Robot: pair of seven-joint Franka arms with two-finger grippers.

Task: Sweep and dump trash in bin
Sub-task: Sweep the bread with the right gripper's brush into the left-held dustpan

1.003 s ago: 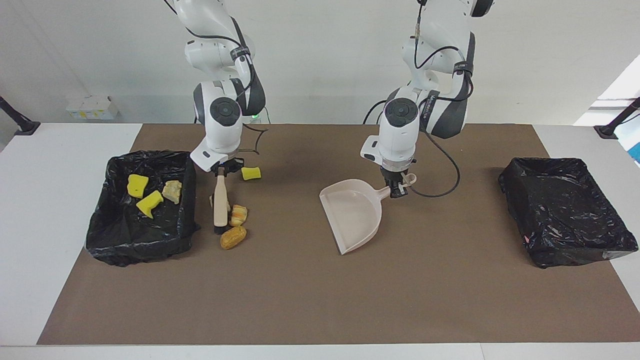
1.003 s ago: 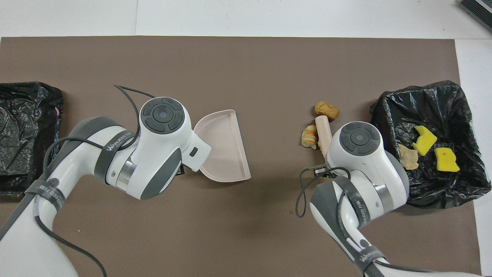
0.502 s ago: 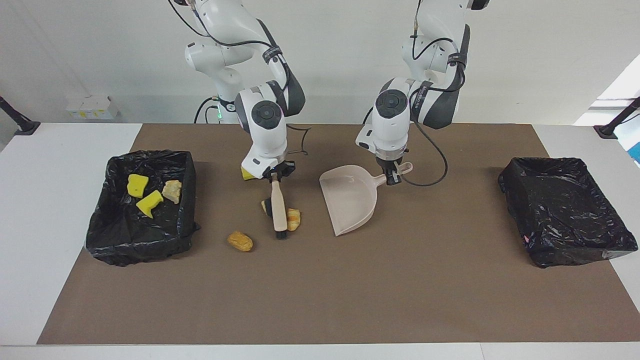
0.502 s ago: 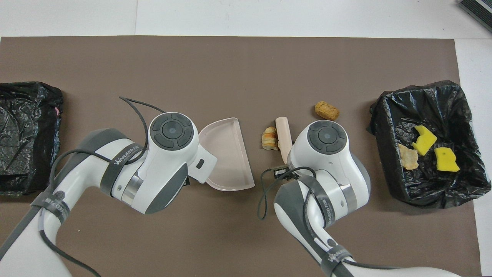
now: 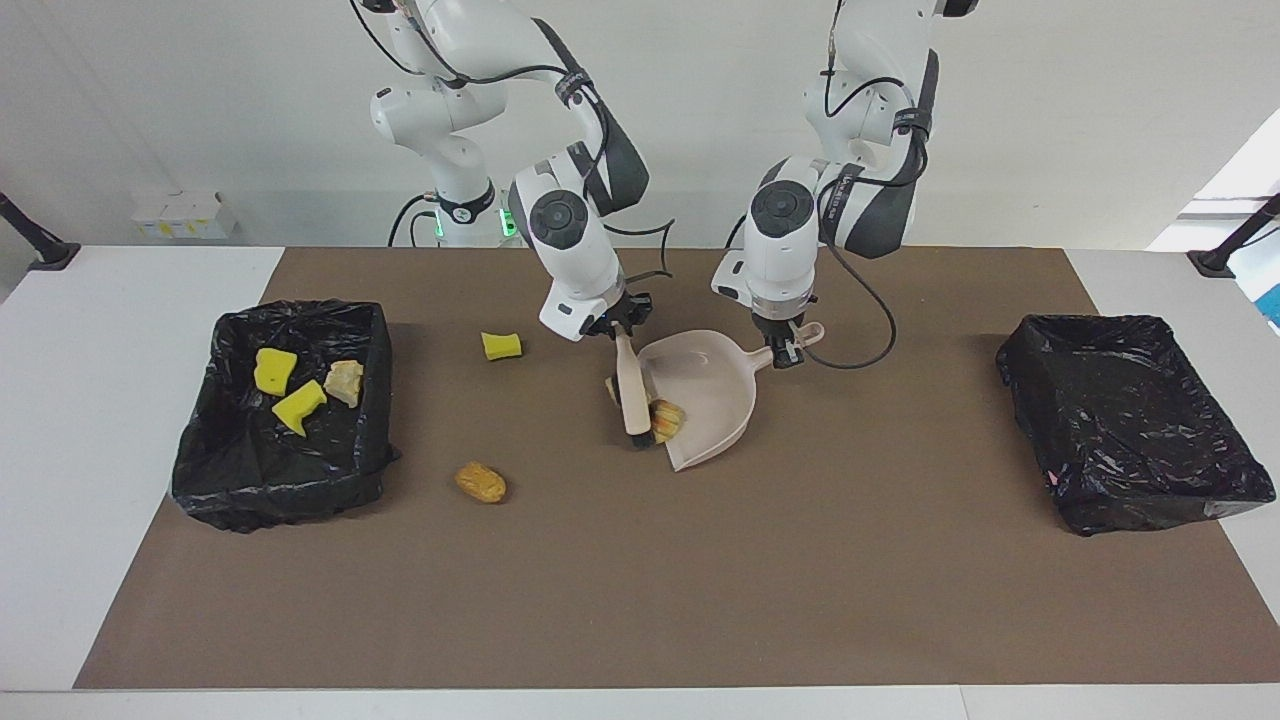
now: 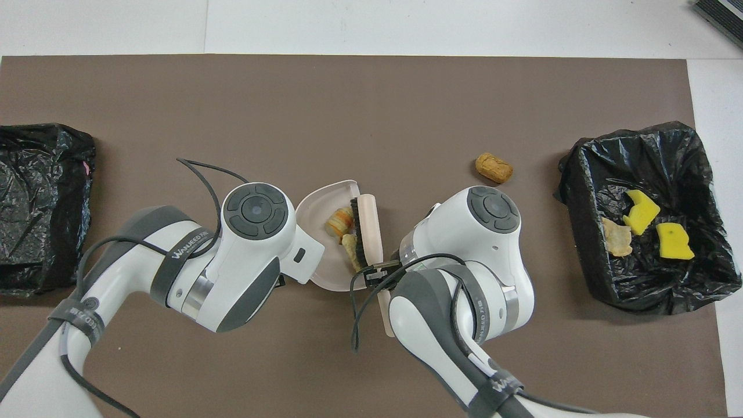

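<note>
Brush at the dustpan's open edge, two scraps inside.

The right pincer [image 5: 619,331] is clamped on the brush [image 5: 632,395], whose bristles stand at the open edge of the dustpan [image 5: 715,395]; a striped pastry [image 6: 340,220] and a tan crumb [image 6: 349,247] lie in the pan against the bristles. The left pincer [image 5: 787,352] is clamped on the pan's handle. A brown bun [image 5: 481,482] lies alone on the brown mat [image 5: 640,600], between the pan and the filled bin [image 5: 285,490], with bare mat all round it. A yellow sponge [image 5: 501,345] sits nearer the robots. In that bin lie two yellow chunks [image 5: 274,370] and a tan piece [image 5: 344,382]. The other bin [image 5: 1130,420] stands at the left arm's end. The white table [image 5: 100,450] borders the mat; a pale wall rises by the arms.
</note>
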